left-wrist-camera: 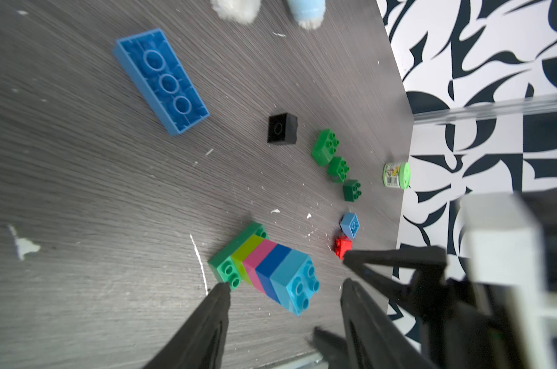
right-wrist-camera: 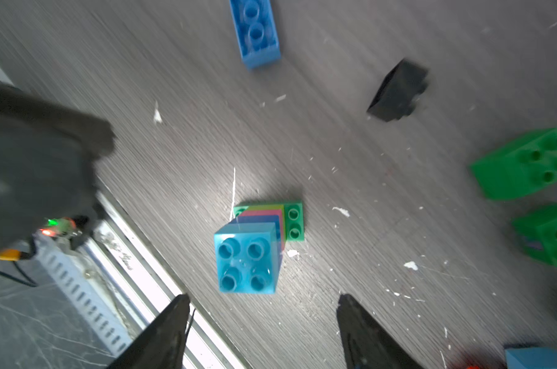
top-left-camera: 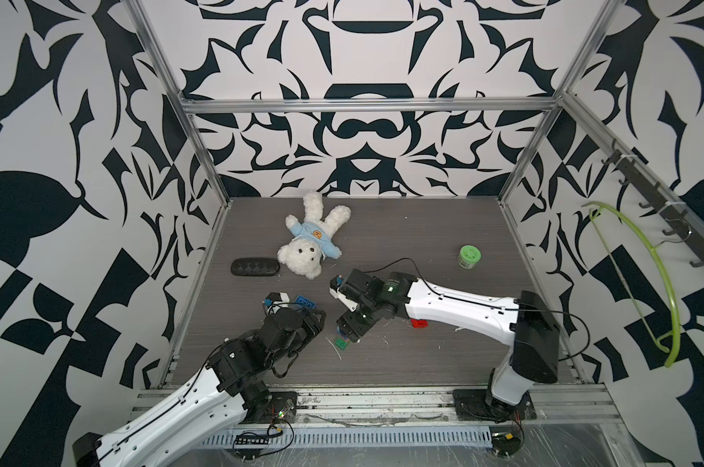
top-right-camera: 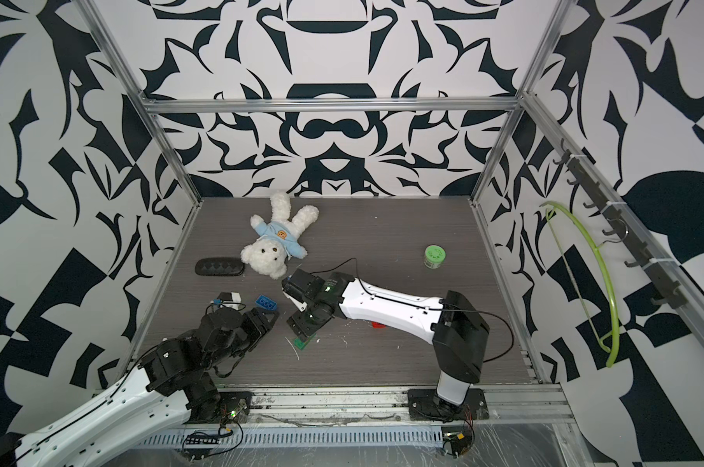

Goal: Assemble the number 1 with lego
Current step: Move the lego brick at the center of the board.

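The stack [left-wrist-camera: 264,268] of green, lime, pink, blue and light blue bricks is standing on its green base on the tabletop [left-wrist-camera: 79,191], gripped by neither arm. The left fingers [left-wrist-camera: 207,319] are standing apart and holding nothing, short of the stack, with both tips well above the tabletop. The right fingers [right-wrist-camera: 171,326] are standing wide apart and empty, the stack lying just ahead of their tips. A long blue brick [left-wrist-camera: 160,80] and a black brick [left-wrist-camera: 282,128] are lying apart from it.
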Tool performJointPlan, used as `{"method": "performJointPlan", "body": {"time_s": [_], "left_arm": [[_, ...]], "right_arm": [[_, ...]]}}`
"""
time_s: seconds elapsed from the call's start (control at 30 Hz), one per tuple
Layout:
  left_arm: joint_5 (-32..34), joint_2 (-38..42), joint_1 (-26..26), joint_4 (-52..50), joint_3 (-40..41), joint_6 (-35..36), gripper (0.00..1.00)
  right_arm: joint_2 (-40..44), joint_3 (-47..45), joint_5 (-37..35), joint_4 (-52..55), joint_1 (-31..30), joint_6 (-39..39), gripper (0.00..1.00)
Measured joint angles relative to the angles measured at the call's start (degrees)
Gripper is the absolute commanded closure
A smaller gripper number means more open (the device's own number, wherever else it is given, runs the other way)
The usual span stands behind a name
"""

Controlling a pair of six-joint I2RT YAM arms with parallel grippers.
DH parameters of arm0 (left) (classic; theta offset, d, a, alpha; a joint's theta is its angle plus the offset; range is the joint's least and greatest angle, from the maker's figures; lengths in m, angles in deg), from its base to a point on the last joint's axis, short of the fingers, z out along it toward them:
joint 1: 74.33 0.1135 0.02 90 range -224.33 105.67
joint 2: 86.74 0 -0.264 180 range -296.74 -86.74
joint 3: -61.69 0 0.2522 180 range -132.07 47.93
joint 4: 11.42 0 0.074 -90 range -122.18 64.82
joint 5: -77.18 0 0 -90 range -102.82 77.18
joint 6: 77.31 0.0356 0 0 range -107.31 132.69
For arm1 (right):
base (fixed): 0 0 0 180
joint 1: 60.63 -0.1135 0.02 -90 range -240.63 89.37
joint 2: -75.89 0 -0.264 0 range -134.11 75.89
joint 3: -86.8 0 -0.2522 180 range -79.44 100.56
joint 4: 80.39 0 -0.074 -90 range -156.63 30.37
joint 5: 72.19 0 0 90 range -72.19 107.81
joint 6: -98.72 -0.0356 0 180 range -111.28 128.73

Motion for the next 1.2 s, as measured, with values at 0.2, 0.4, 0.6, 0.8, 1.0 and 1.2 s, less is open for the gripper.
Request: {"method": "performJointPlan", "body": {"time_s": [0.2,0.4,0.6,0.8,1.0,1.2], "left_arm": [[1.3,0.0,0.2,-1.6,0.0,-1.0,0.39],[1.9,0.0,0.2,-1.7,0.0,-1.3,0.39],[2.1,0.0,0.2,-2.1,0.0,-1.4,0.39],[2.4,0.0,0.2,-3.0,0.0,-1.6,0.39],[2.5,-0.1,0.3,-3.5,0.0,-1.8,0.39],[2.5,-0.7,0.3,-3.6,0.0,-2.0,0.39]], "right_arm": [[-6.3,4.0,-1.3,2.3,-1.8,0.5,0.39],[-10.0,6.8,-3.7,3.7,-2.5,-1.4,0.56],[-10.7,7.1,-5.9,4.4,-2.6,-4.4,0.69],[-10.6,7.1,-10.3,5.7,-2.3,-9.3,0.77],[-7.9,5.3,-15.1,7.2,0.7,-15.6,0.78],[-5.3,3.0,-16.4,9.0,6.3,-21.3,0.83]]}}
